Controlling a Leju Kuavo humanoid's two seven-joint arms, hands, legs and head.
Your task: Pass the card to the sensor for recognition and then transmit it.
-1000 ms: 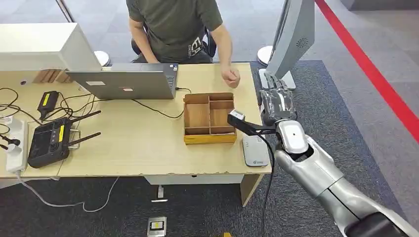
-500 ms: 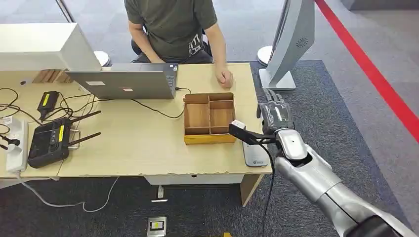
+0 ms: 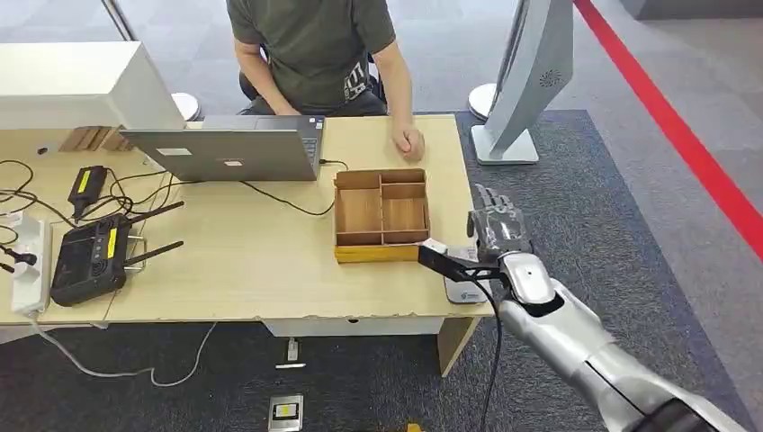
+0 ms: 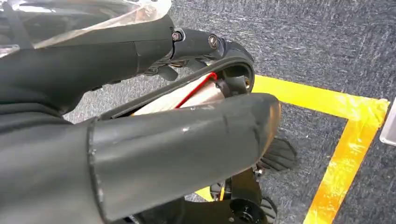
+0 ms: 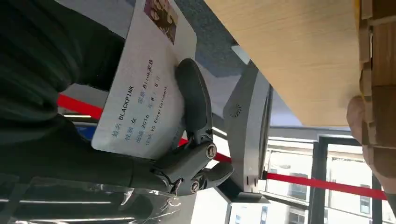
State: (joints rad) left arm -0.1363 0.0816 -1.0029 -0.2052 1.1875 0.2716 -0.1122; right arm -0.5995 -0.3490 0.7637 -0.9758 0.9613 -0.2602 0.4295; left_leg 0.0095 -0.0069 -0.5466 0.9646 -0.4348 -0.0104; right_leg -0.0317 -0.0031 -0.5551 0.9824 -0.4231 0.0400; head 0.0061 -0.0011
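Right wrist view: the right hand grips a white card, a dark finger pressed across its printed face. Legible on the card: "BLACKPINK", "2016" and "YG Entertainment", alongside Chinese characters; a small photo sits at one corner.

Head view, nearest first: the silver right arm reaches forward from the lower right, its hand held palm-down with fingers pointing away, over the table's right front corner. A black wrist camera on a bracket juts from the wrist toward the table. The card itself is hidden under the hand here. Just below the hand lies a flat grey card reader on the table edge; its small logo is unreadable.

Next, a brown cardboard tray with dividers stands on the wooden table, just beside the reader. Further left: a black remote controller with antennas and a yellow label, a white power strip, and cables. Beyond, an open grey laptop bearing stickers. A person in a dark green shirt sits behind the table, one fist resting on it. A grey stand rises at the far right.

Left wrist view: the left hand hangs above grey carpet and yellow floor tape; its finger state cannot be told.
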